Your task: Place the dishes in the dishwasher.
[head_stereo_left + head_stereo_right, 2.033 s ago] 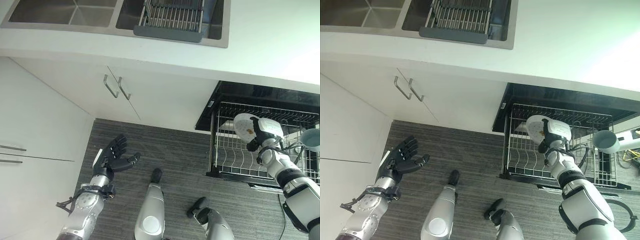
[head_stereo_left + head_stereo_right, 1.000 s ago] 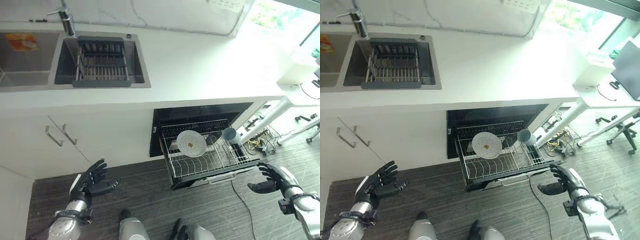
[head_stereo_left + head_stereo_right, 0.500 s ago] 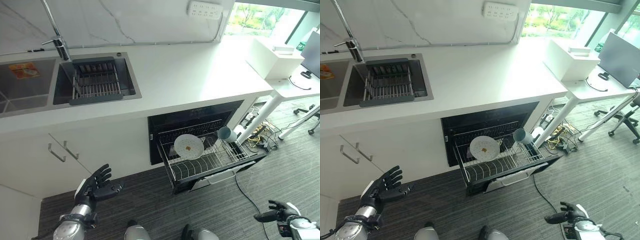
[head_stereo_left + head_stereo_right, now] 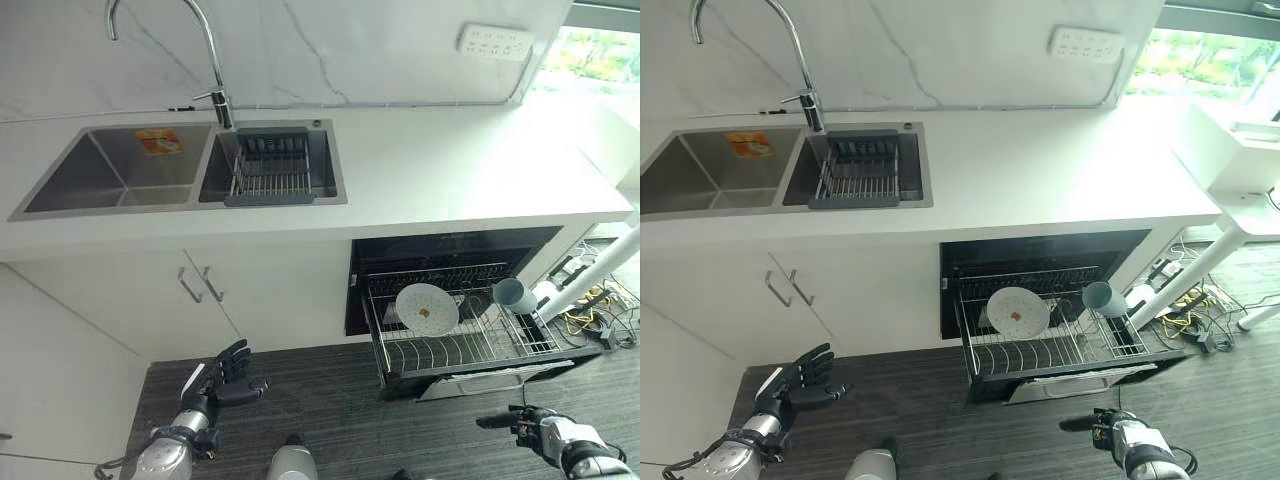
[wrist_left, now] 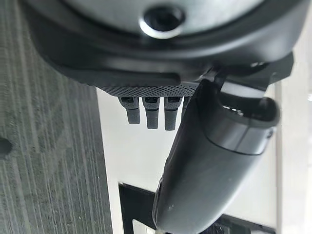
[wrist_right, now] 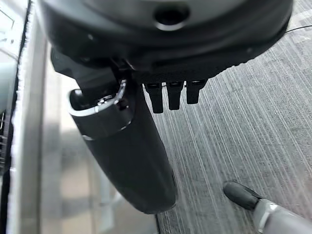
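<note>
Left eye view shows one white plate standing on edge in the pulled-out dishwasher rack, with one grey cup tilted near it at the rack's right end. One drying rack sits in the right basin of the double sink, under the tap. Both hands hang low over the floor, holding nothing: left hand spread open, right hand with straight fingers.
</note>
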You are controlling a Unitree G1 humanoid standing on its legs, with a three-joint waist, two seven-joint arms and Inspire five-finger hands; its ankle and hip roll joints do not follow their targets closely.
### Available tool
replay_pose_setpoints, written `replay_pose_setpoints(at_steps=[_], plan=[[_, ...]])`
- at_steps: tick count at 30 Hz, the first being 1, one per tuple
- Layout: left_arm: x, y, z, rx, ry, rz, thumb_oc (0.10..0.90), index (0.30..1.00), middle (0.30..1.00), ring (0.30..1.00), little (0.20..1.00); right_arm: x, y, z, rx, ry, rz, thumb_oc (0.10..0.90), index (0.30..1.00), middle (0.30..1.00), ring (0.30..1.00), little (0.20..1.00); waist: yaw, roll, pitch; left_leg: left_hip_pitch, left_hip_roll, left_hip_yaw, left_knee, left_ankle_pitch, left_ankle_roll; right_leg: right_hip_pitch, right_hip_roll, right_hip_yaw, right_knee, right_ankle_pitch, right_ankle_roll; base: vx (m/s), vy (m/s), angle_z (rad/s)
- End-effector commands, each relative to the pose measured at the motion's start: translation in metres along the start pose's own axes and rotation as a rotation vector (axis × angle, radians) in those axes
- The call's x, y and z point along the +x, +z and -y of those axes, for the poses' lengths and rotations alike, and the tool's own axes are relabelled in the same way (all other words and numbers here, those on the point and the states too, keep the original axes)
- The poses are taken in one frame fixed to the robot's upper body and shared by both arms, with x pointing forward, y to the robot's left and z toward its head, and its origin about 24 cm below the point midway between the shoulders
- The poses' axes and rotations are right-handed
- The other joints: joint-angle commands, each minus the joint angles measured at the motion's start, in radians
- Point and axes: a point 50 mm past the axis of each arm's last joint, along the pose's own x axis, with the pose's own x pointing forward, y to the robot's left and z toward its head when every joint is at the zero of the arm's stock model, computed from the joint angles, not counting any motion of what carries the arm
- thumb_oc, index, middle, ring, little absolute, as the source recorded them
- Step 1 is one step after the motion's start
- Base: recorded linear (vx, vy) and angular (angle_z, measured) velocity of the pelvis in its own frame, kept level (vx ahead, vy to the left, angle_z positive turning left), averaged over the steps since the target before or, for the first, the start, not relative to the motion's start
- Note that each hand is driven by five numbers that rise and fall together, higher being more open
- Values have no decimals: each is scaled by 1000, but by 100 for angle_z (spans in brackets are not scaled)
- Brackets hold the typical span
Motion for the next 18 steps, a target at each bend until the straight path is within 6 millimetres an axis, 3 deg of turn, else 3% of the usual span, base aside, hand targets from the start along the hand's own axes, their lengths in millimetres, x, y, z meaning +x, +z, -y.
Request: replay_pose_setpoints(at_steps=[1, 9, 14, 15, 18], plan=[[11, 59, 0, 16, 7, 272, 800, 900, 900, 900, 900, -8, 33, 32, 54, -117, 76, 800, 900, 900, 900, 900, 8, 4, 43, 8, 26, -55, 54, -127, -21, 88, -43, 33, -99, -4, 110, 14, 63, 22], [16, 68, 3, -38, 44, 307, 800, 900, 900, 900, 900, -25, 78, 64, 117, -229, 170, 800, 900, 900, 900, 900, 47, 58, 77, -37, -31, -89, 54, -119, -19, 80, -101, -9, -99, 9, 124, -20, 84, 24], [15, 77, -2, -64, 70, 351, 800, 900, 900, 900, 900, -48, 118, 93, 164, -302, 288, 800, 900, 900, 900, 900, 76, 84, 119, -84, -70, -122, 54, -102, -14, 65, -139, -41, -99, 28, 132, -62, 91, 30], [14, 80, -4, -72, 82, 370, 800, 900, 900, 900, 900, -61, 137, 105, 185, -336, 351, 800, 900, 900, 900, 900, 93, 90, 135, -106, -89, -139, 54, -94, -12, 60, -156, -56, -99, 38, 134, -40, 96, 39], [13, 83, -10, -84, 108, 384, 800, 900, 900, 900, 900, -75, 156, 114, 210, -365, 418, 800, 900, 900, 900, 900, 109, 93, 148, -122, -104, -155, 54, -89, -10, 57, -172, -69, -99, 49, 136, 3, 72, 37]])
